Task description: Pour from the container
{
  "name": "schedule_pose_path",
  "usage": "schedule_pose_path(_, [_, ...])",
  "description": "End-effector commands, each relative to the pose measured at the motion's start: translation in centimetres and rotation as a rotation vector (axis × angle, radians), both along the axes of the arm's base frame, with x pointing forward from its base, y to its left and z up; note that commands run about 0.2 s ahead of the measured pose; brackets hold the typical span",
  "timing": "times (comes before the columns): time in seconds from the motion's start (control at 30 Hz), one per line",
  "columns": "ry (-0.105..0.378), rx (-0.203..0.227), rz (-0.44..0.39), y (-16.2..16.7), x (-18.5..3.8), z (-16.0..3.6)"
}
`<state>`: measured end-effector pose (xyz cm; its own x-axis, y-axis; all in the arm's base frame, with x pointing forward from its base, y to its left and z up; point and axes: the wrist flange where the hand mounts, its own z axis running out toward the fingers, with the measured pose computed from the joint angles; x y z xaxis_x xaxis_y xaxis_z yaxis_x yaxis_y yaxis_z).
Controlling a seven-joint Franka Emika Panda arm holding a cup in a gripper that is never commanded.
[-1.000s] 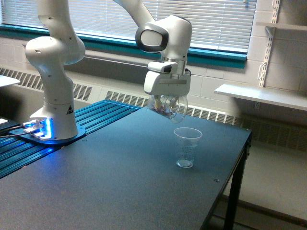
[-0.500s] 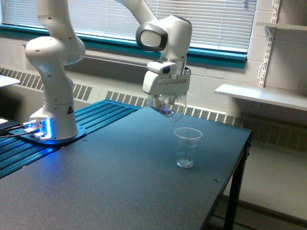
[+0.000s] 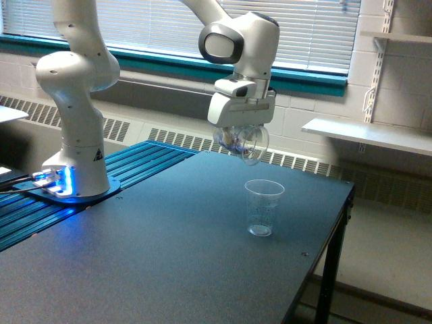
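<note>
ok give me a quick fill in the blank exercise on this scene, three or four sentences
1. The end effector holds a small clear plastic cup that is ____ rather than upright.
2. The tapered clear cup stands upright on the dark ____.
3. The held cup hangs ____ the tapered cup, not touching it.
4. The arm's base glows ____ near its bottom.

Missing words: tilted; table; above; blue

No words or numbers can be read here. The robot base [image 3: 79, 162] has a small black triangle sign. The cup on the table [image 3: 263, 208] has faint lines, too small to read.
</note>
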<state>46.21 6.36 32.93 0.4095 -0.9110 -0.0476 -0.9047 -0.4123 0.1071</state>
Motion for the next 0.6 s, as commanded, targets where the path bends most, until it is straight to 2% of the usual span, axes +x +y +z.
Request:
schedule_pose_path(0.03, [0.039,0.021,0.0,-0.7,0.5,-0.6])
schedule_pose_path(0.3, [0.076,0.033,-0.043,-1.4,1.0,-1.2])
schedule_pose_path(0.6, [0.09,0.058,-0.05,-1.1,1.6,-0.9])
